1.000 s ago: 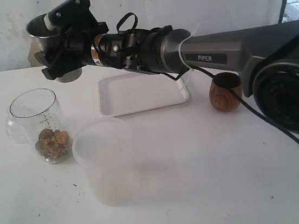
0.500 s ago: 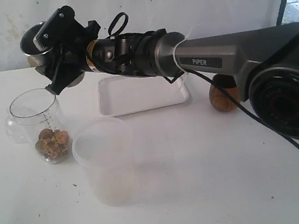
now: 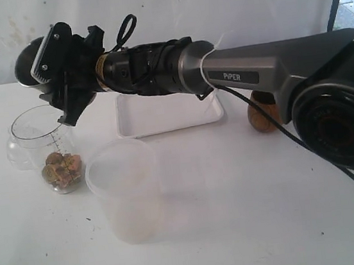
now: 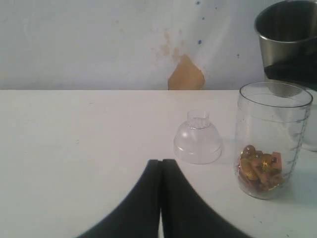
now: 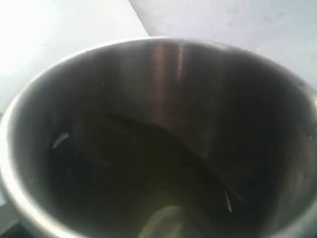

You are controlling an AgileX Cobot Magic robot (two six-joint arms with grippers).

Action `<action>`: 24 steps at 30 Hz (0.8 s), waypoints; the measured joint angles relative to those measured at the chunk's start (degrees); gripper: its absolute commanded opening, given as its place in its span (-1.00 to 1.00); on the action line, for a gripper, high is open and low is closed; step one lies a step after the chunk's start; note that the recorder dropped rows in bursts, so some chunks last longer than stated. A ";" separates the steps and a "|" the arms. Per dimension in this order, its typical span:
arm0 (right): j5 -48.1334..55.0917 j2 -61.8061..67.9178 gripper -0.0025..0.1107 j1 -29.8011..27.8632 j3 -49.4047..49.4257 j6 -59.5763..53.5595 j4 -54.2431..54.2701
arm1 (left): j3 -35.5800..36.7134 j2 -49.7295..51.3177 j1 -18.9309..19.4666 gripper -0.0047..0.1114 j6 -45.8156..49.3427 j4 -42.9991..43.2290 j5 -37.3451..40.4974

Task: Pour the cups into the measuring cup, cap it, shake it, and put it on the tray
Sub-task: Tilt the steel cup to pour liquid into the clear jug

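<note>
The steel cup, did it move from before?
Yes. The steel tumbler has swung left and tipped over, away from the tray, and is now above the measuring cup.

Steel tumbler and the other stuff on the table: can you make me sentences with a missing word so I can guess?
1. The steel tumbler is gripped by the ____ arm's fingers.
2. The measuring cup holds brownish pieces at its ____.
3. The wooden cup stands beside the white tray, not ____ it.
4. The left fingers are shut and hold ____.
Missing words: right; bottom; on; nothing.
</note>
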 measured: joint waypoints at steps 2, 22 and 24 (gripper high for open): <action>0.22 -0.27 -0.96 0.00 0.00 0.00 -1.67 | 0.00 0.00 0.00 -0.92 0.00 0.00 0.00; 3.36 -1.48 -0.96 0.00 0.00 -5.27 -6.84 | 0.00 0.00 0.00 -0.92 0.00 0.00 0.00; 3.55 -1.48 -0.96 0.00 0.00 -5.36 -8.11 | 0.00 0.00 0.00 -0.92 0.00 0.00 0.00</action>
